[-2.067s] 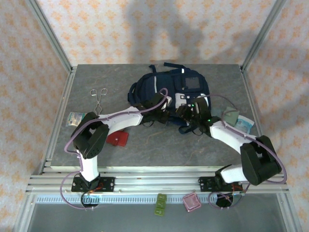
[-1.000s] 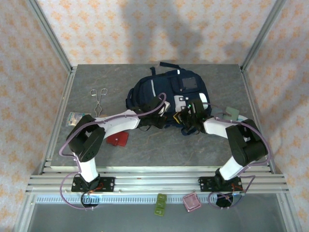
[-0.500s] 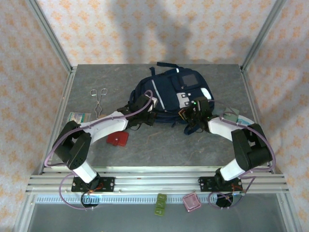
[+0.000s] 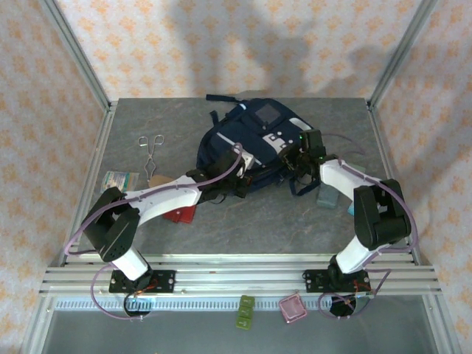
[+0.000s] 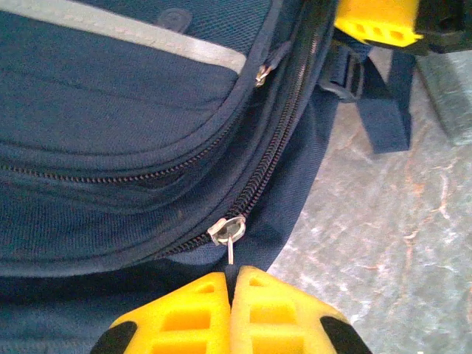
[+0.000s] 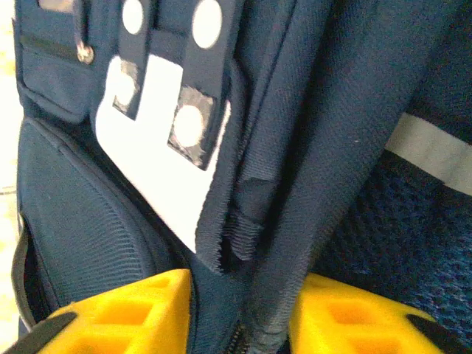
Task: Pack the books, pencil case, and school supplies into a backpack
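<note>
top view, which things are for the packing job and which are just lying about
For the job: backpack, zip pull in left claw, right claw on its fabric, red square item.
Lying about: forceps, small packet, green piece, pink piece.

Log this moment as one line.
left hand: shut on zipper pull | right hand: clamps backpack fabric | red square item: on table, unpacked

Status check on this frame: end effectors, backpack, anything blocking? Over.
Left end effector shut on the zipper pull. Right end effector clamped on a fold of the backpack. Red square item out, partly under the left arm, not packed.
</note>
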Available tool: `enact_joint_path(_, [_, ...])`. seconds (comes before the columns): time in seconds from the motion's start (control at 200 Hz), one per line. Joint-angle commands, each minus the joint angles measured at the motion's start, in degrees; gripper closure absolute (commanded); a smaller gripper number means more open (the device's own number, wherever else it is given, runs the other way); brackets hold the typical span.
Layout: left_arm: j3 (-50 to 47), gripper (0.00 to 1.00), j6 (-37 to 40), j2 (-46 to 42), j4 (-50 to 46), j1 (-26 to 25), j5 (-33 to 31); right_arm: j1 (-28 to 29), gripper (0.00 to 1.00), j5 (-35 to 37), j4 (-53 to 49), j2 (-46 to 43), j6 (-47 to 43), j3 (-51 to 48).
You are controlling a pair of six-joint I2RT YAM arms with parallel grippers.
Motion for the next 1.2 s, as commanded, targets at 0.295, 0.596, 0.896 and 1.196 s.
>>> enact_joint_path(0.295, [8.9, 1.0, -3.3, 7.0, 5.4, -4.3, 3.2, 0.7, 0.53, -9.5, 6.3, -15.2, 6.0, -15.6])
enact_joint_path(0.596, [9.4, 1.0, -2.9, 7.8, 4.9, -5.1, 2.9, 3.1, 0.55, -9.9, 11.4, -10.3, 8.0, -16.4])
enact_joint_path(0.896, [6.6, 1.0, -1.6, 6.6, 0.2, -5.3, -6.5, 3.1, 1.0, -3.7, 12.2, -7.9, 7.5, -13.8])
enact_joint_path(1.196, [-3.7, 1.0, -2.6, -1.1, -0.2, 2.3, -14.7, 0.8, 1.0, -1.9, 12.2, -12.2, 7.6, -16.9])
